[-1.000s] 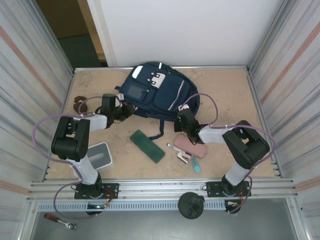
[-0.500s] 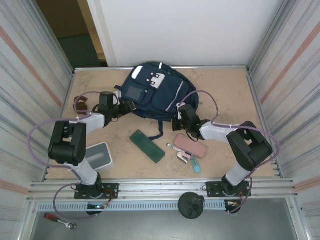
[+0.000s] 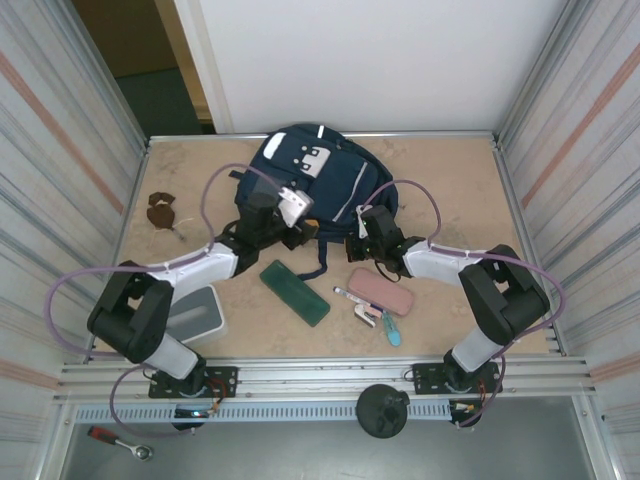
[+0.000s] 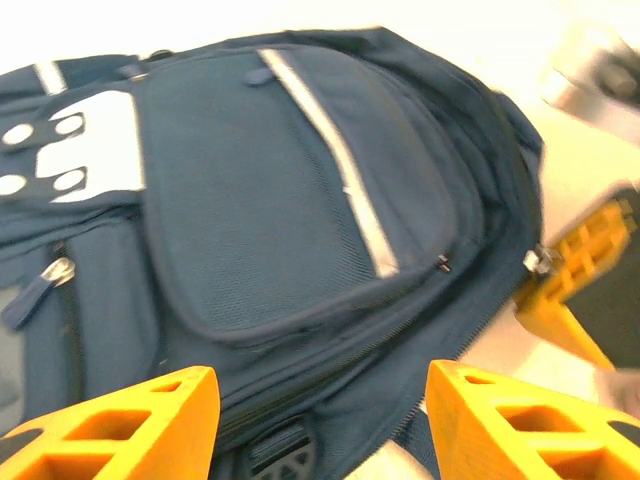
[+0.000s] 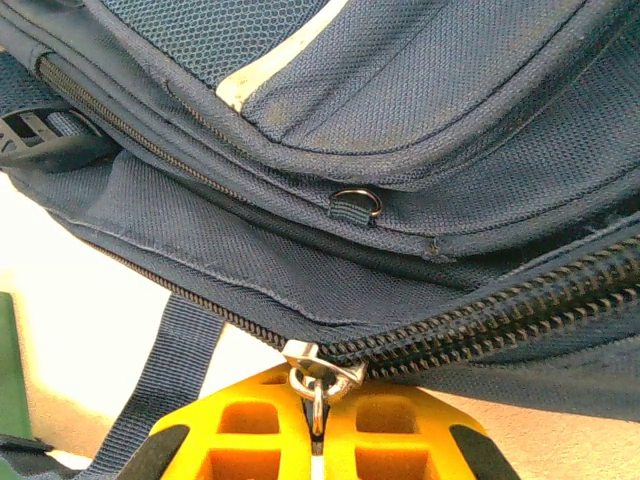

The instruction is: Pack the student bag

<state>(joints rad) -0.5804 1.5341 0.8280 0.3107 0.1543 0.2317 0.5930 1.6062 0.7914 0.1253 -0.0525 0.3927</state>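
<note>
The student bag (image 3: 310, 180), a navy backpack with a white patch and thin pale stripes, lies flat at the back of the table. My left gripper (image 3: 298, 232) hovers open over its near edge, and the orange fingers (image 4: 150, 420) straddle the bag (image 4: 260, 200) with nothing between them. My right gripper (image 3: 368, 228) sits at the bag's right near corner. There it (image 5: 318, 430) is shut on the metal zipper pull (image 5: 318, 385) of the main zip, at the edge of the bag (image 5: 400, 120). The right gripper's orange fingers (image 4: 580, 280) also appear in the left wrist view.
A flat green case (image 3: 295, 292), a pink pouch (image 3: 381, 291) and some pens (image 3: 375, 315) lie in front of the bag. A white box (image 3: 195, 312) stands by the left arm's base. A small brown thing (image 3: 160, 210) lies far left. Ribbed walls close both sides.
My left gripper has opened and swung right, from the bag's left side to over its near edge. The right gripper stays shut on the zipper pull, shifted slightly.
</note>
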